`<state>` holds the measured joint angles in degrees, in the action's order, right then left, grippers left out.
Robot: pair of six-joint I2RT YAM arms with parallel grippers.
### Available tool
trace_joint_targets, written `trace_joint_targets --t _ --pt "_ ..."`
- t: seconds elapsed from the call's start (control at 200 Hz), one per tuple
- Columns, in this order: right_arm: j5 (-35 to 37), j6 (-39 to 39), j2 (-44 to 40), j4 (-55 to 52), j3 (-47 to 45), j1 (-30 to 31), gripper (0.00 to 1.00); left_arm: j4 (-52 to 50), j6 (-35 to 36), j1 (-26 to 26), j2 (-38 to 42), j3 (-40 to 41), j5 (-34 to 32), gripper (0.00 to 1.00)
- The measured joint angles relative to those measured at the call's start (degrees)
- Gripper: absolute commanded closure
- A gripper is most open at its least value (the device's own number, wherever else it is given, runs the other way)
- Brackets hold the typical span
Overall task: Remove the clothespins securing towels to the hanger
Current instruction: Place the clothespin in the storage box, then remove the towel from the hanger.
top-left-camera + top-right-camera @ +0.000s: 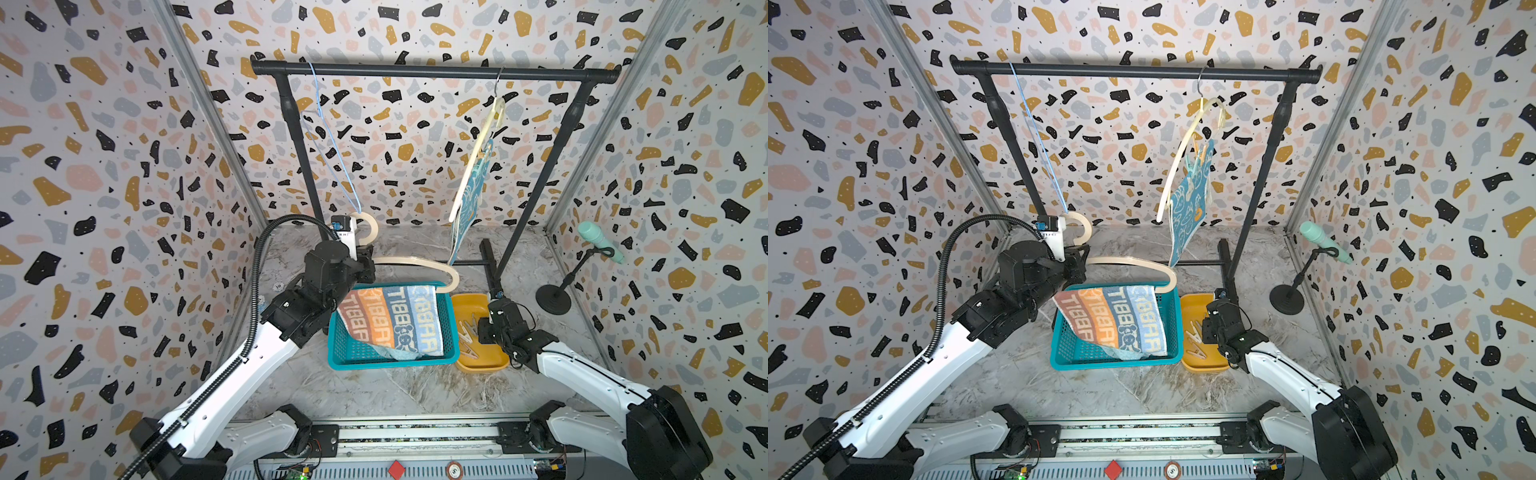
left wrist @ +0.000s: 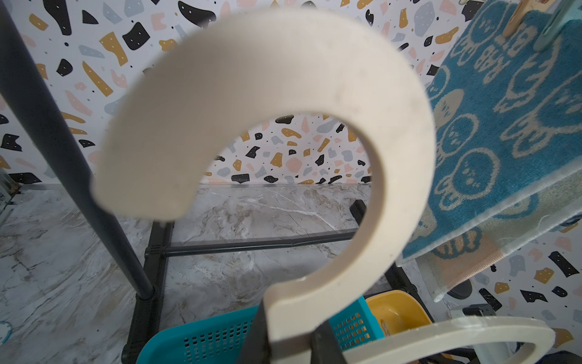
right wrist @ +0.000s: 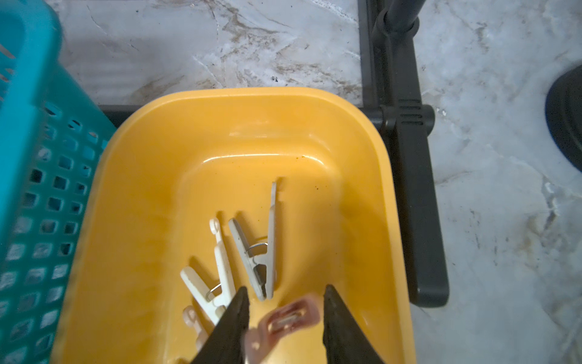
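You are looking at a yellow tray (image 3: 220,141) of smooth, glossy plastic with bright highlights. The white clothespins (image 3: 271,233) in it are matt plastic with bare wire springs. The teal basket (image 3: 31,157) is perforated plastic. The cream hanger (image 2: 283,78) looks matt and faintly grainy, but you cannot tell its material. The rabbit towel (image 2: 504,126) and the striped towel (image 1: 390,320) are looped terry cloth. The rack (image 2: 47,110) is matt black, and the tabletop (image 3: 252,47) is marble-patterned with a soft sheen.

The left hand (image 1: 369,261) reaches forward, raised, clamped tight; the right hand (image 3: 285,291) hangs low, pointing down, jaws parted.
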<state>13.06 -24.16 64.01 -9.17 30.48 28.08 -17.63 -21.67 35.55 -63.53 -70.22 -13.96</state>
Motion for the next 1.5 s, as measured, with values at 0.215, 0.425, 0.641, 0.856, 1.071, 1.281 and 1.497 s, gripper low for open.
trace_joint_targets --t 0.215,0.425,0.641,0.856,1.071,1.281,1.497 --pt "0.0 0.0 -0.2 -0.9 0.5 0.0 0.54 0.0 0.0 0.0 0.2 0.0 0.0 1.0" --pt "-2.0 0.2 -4.2 -1.2 2.0 0.0 0.54 0.0 0.0 0.0 0.2 0.0 0.0 1.0" --pt "-6.0 0.3 -8.3 -1.3 4.6 0.0 0.53 0.0 0.1 0.0 0.6 0.0 0.0 1.0" --pt "-13.3 1.2 -10.6 -1.0 6.2 0.1 0.54 0.0 0.2 0.0 1.2 0.0 0.0 1.0" --pt "-18.6 2.8 -11.0 0.1 8.3 3.5 0.54 -0.3 1.0 0.0 1.2 -0.6 -0.1 1.0" --pt "-22.1 5.1 -11.2 2.5 11.4 8.4 0.54 -0.5 1.8 0.2 1.2 -3.2 -0.3 1.0" --pt "-24.4 6.5 -11.3 5.8 12.0 10.8 0.56 -0.7 2.9 0.2 1.1 -5.9 -0.6 1.0"
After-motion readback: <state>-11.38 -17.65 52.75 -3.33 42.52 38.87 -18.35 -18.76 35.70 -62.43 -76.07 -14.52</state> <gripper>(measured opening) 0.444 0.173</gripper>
